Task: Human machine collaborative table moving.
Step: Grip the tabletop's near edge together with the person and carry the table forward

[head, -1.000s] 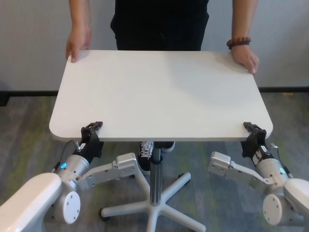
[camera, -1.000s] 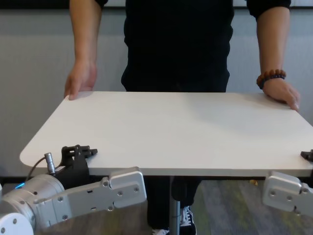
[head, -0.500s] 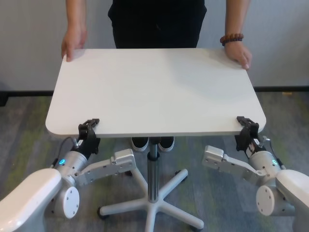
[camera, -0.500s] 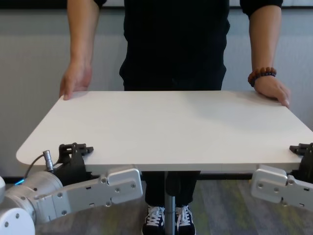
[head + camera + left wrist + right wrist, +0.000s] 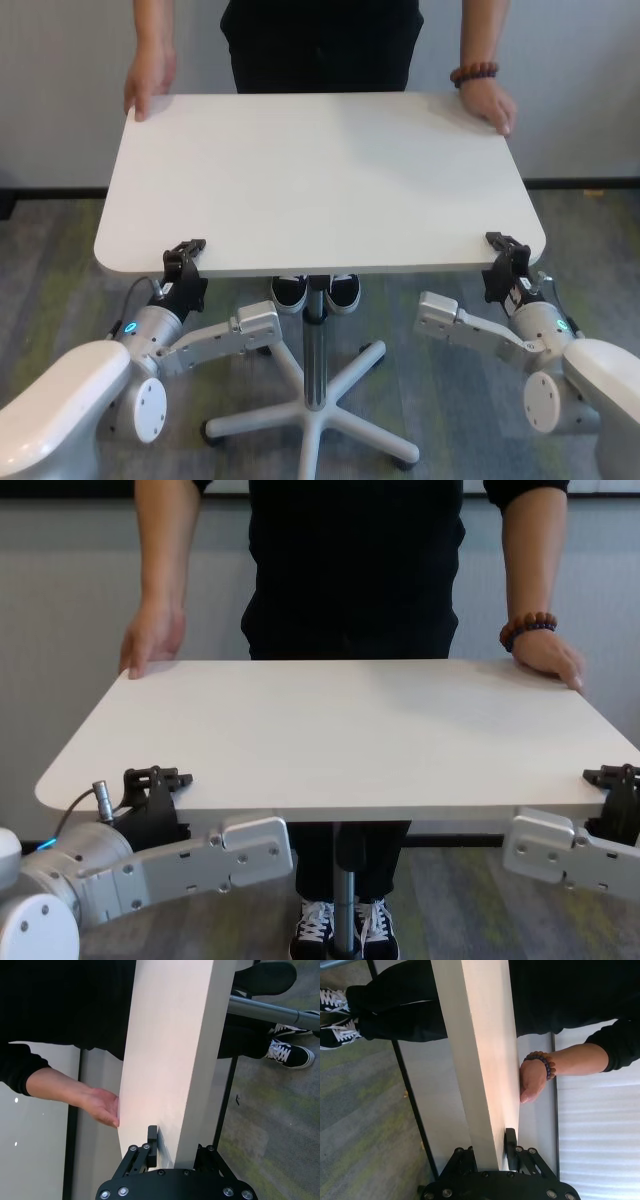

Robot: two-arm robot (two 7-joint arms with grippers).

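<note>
The table (image 5: 320,175) is held level at centre frame. Its near edge is clamped between the jaws of the left gripper (image 5: 183,256) at 7 o'clock and the right gripper (image 5: 503,250) at 4 o'clock. Its far corners are gripped by the human (image 5: 320,45) at 12 o'clock.

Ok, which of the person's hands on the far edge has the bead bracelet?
The hand at the far corner on the robot's right side, opposite the right tool; brown beads circle its wrist. The other hand, at the far left corner, has a bare wrist.
</note>
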